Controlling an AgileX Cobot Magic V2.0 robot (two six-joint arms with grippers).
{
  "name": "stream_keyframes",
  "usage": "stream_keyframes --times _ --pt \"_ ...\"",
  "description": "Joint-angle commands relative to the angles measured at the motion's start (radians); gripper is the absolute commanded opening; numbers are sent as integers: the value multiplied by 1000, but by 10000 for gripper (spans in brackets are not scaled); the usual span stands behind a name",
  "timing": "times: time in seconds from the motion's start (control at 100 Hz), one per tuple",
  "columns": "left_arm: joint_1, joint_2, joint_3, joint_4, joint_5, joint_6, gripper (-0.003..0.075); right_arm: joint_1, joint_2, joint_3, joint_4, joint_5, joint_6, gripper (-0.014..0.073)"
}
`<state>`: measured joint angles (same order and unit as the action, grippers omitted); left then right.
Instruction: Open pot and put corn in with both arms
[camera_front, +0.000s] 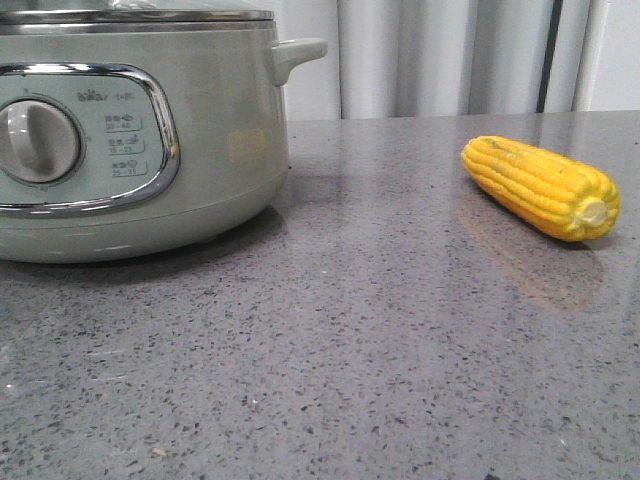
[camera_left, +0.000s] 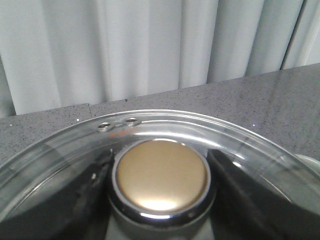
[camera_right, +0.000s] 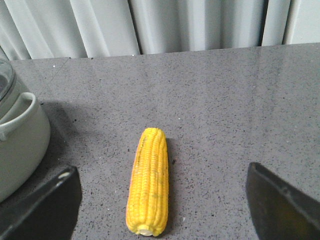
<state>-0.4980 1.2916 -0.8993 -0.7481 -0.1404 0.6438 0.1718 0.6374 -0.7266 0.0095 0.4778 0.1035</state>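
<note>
The pale green pot (camera_front: 200, 150) stands at the left of the table with its glass lid (camera_front: 140, 17) on it. In the left wrist view my left gripper (camera_left: 159, 156) has a dark finger (camera_left: 85, 195) pressed to each side of the lid's gold-topped knob (camera_left: 161, 175), above the glass lid (camera_left: 240, 137). The yellow corn (camera_front: 540, 186) lies on the table at the right, stub end toward the front. My right gripper (camera_right: 161, 171) is open wide above the corn (camera_right: 149, 185), which lies lengthwise between its fingers (camera_right: 47, 207) without touching them. Neither gripper shows in the front view.
The grey speckled table (camera_front: 350, 350) stretches between pot and corn. A pale curtain (camera_front: 440, 55) hangs behind the table's far edge. The pot's stubby side handle (camera_front: 298, 52) points toward the corn; it also shows in the right wrist view (camera_right: 20, 115).
</note>
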Motion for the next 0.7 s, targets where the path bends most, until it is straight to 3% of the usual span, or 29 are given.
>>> stream_keyframes --times 0.0,0.23,0.37,0.51,0.69 --pt "-4 -37 -48 8 -48 2 146 -8 4 -37 -10 -67 -7 585" --pt "1 -122 -160 8 -48 2 146 -8 4 -37 -10 -66 -7 585" --pt "69 -201 -178 6 -46 2 146 -8 4 -37 -10 -62 -7 585" --pt "205 -282 -176 6 21 2 146 -8 4 -37 -10 -47 -7 585" --pt "455 -363 -158 6 150 2 146 -6 4 -37 -10 -45 -7 585"
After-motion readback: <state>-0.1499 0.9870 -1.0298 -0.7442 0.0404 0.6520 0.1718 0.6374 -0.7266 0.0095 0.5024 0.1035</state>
